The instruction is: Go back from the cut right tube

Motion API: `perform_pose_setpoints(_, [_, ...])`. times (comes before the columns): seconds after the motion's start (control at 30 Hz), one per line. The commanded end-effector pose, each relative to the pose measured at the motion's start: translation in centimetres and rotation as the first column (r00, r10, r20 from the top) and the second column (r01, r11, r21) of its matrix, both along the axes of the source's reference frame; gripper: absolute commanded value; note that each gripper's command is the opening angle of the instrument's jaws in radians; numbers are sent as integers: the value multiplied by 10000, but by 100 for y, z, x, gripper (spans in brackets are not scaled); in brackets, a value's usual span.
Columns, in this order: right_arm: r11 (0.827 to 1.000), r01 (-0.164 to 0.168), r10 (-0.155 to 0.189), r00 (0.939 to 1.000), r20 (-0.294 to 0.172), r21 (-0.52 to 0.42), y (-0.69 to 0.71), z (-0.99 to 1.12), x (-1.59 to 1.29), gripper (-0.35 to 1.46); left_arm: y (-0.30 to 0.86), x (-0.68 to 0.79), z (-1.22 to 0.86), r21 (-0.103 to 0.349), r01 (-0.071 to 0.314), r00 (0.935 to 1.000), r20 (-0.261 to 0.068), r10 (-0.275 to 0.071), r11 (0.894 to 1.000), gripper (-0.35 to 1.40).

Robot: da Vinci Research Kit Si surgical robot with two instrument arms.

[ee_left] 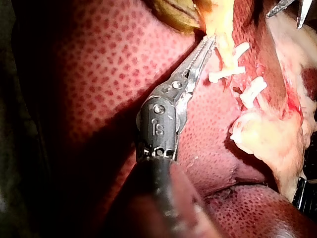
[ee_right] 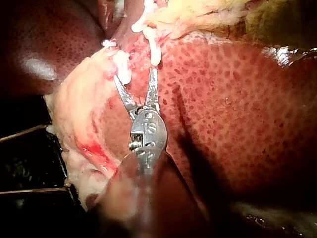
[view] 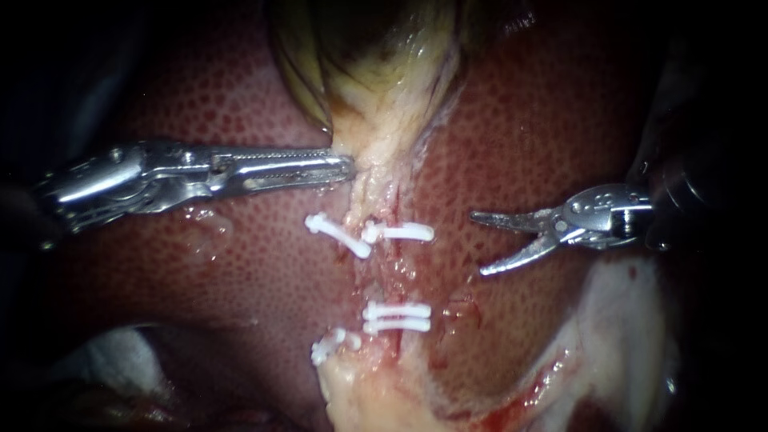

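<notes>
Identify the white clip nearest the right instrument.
The level clip at the cluster's upper right: its end points toward the right instrument. The tilted one beside it and the lower clips lie farther off.

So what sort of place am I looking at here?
Probably a surgical practice bench: a bare liver, white clips on its tissue, and a slender left instrument and right instrument working close.

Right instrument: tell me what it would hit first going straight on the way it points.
Probably the raw tissue strip between the upper clip and the paired clips below it; only bare liver lies before that. Depth is unclear, so the right instrument might pass above it.
</notes>
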State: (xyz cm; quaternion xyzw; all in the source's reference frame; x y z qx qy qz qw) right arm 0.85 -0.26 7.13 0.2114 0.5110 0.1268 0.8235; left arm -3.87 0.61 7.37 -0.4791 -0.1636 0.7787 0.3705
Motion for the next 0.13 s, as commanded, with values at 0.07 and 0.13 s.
perform_pose_setpoints(0.07, [10000,-6,6,10000,3,0,0,0,0,143,0,0,0,0,-3,10000,-7,3,10000,-35])
perform_pose_setpoints(0.13, [10000,13,-13,10000,-14,13,0,0,0,143,0,0,-1,4,-4,10000,-4,4,10000,-35])
